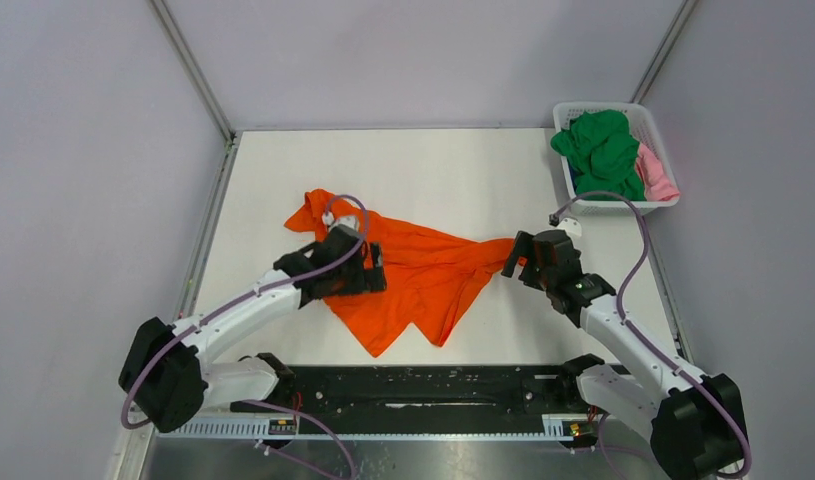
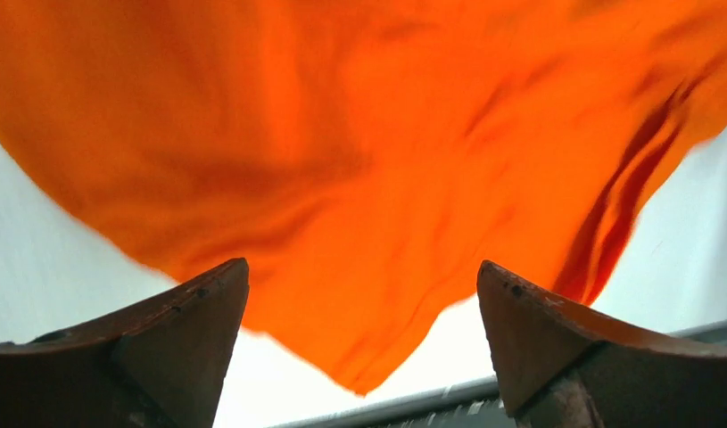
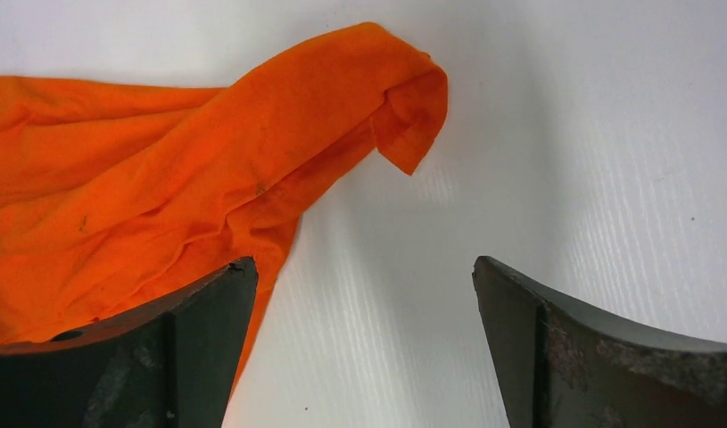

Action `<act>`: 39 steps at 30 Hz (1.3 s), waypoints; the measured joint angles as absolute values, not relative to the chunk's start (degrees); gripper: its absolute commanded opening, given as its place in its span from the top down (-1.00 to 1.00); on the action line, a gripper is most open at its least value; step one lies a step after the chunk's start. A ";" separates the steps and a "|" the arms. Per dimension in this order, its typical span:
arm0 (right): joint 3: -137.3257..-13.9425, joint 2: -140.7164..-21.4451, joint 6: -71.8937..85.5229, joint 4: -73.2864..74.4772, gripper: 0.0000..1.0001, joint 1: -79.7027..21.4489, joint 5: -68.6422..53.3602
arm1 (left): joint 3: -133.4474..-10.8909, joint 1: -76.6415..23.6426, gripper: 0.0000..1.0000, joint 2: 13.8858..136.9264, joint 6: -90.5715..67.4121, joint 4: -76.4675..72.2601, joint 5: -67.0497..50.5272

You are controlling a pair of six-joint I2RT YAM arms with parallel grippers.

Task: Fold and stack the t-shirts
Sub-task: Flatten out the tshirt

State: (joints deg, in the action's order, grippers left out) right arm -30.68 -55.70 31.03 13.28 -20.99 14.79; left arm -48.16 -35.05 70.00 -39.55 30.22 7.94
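Observation:
An orange t-shirt (image 1: 423,275) lies crumpled and spread across the middle of the white table. My left gripper (image 1: 368,268) hovers over its left part, jaws wide apart with nothing between them; in the left wrist view the orange t-shirt (image 2: 359,160) fills the frame beyond the fingers (image 2: 190,339). My right gripper (image 1: 518,258) stands open at the shirt's right tip; the right wrist view shows that folded tip of the orange t-shirt (image 3: 252,160) lying free on the table beyond the gripper (image 3: 364,276). Green t-shirts (image 1: 603,150) and a pink t-shirt (image 1: 655,172) sit in the basket.
A white lattice basket (image 1: 566,113) stands at the back right corner of the table (image 1: 433,170). Grey walls close in the table on three sides. A black rail (image 1: 423,385) with the arm bases runs along the near edge.

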 measured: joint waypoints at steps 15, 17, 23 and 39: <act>-29.15 -50.87 33.85 14.98 -0.99 -20.71 13.89 | -37.17 -62.61 -0.71 68.73 -56.62 40.12 6.85; -29.02 -50.78 33.98 14.98 -0.99 -20.71 13.96 | -38.33 -63.94 -0.60 73.23 -57.21 40.21 6.87; -28.75 -50.72 34.33 14.98 -0.99 -20.71 14.04 | -43.16 -64.97 -0.41 82.43 -58.06 42.15 8.45; -28.60 -50.72 34.35 15.00 -0.99 -20.67 14.57 | -45.39 -61.36 0.25 85.17 -62.83 42.13 14.55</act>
State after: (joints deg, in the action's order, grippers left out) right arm -28.60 -50.72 34.35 15.00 -20.67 14.57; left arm -45.39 -61.36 85.17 -62.83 42.13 14.55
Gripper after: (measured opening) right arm 0.993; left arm 0.488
